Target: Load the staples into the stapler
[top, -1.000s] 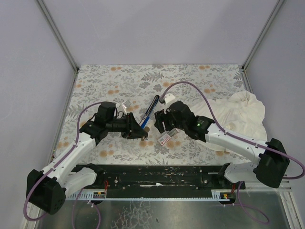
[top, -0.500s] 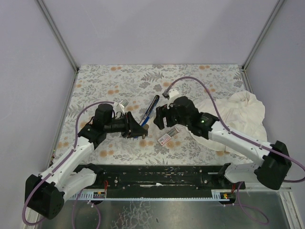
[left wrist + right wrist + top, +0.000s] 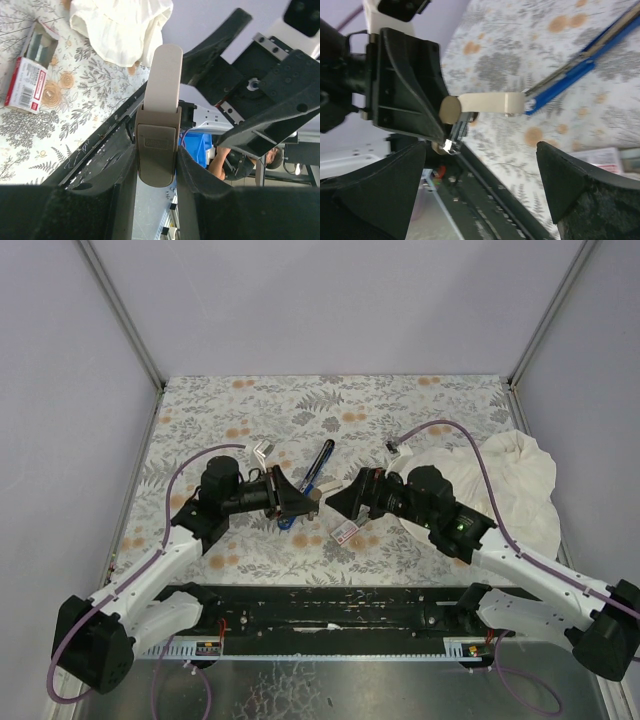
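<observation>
1. The stapler point(image 3: 318, 468) is near the middle of the flower-patterned table point(image 3: 220, 410). It runs slantwise from its far dark tip down toward the arms.
2. In the right wrist view, the blue body point(image 3: 580, 65) appears to be sprung open. A thin metal strip runs apart from the blue arm, and a separate beige piece is held above the table.
3. The left gripper point(image 3: 297, 502) is clamped on that beige piece. In the left wrist view, the beige piece point(image 3: 159, 140) sits squarely between the two black fingers point(image 3: 125, 200) and touches both.
4. The right gripper point(image 3: 335, 502) is just beside the stapler's near end, facing the left gripper. Its jaws are spread wide and hold nothing. In its own wrist view, the fingers point(image 3: 380, 200) stand far apart with the beige piece between and beyond them.
5. The staple box point(image 3: 346, 532), white with a pink-red label, lies flat on the table just under the right gripper.
6. A grey tray point(image 3: 41, 42) is at the box's end. It may be slid partway out or only butted against the box; I cannot tell which.
7. A crumpled white cloth point(image 3: 505, 485) lies at the table's right edge, well apart from the stapler.
</observation>
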Controlling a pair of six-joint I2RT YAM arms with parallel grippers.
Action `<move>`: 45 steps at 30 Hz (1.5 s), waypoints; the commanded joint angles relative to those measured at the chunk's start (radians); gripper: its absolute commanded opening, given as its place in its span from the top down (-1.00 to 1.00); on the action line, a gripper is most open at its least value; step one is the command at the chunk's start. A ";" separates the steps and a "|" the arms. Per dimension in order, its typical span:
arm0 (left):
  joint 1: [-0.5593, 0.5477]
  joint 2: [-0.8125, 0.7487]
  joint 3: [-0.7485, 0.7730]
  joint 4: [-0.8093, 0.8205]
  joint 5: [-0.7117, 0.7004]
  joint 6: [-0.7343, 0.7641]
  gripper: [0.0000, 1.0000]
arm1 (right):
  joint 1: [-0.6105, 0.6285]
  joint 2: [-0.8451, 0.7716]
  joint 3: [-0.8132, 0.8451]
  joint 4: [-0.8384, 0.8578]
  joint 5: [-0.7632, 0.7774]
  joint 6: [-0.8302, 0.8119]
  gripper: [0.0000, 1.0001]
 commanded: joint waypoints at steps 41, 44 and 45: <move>0.026 -0.008 0.148 -0.348 -0.311 0.319 -0.86 | 0.002 0.173 0.098 0.023 0.254 -0.188 1.00; 0.027 0.052 0.156 -0.419 -0.459 0.368 -0.87 | -0.004 0.274 0.139 -0.024 0.335 -0.283 1.00; 0.027 0.070 0.150 -0.420 -0.484 0.376 -0.87 | -0.007 0.308 0.154 -0.031 0.352 -0.308 1.00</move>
